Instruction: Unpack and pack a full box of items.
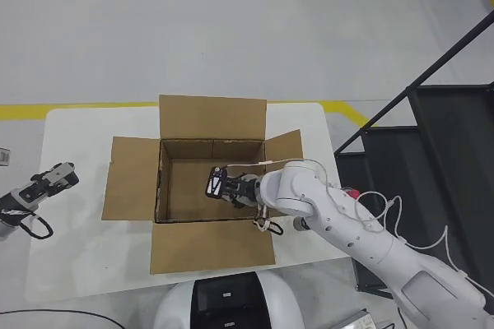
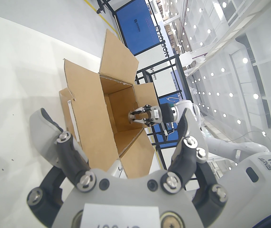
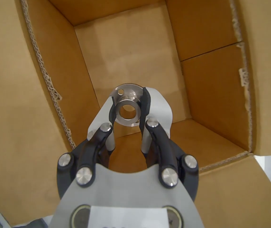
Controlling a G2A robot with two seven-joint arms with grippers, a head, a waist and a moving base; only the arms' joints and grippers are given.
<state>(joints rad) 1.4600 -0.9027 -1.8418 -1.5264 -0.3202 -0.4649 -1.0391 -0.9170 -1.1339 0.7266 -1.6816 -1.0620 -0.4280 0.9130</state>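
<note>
I log: right gripper [image 3: 128, 106] clamping silver flanged metal fitting [image 3: 126, 89] inside brown cardboard box [image 1: 212, 115], centre frame; left gripper [image 1: 64, 174] spread, left edge.

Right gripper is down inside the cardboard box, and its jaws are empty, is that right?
Not quite. The right gripper is down inside the cardboard box, but its jaws are not empty: they are shut on a metal flanged fitting. The right wrist view shows it.
</note>
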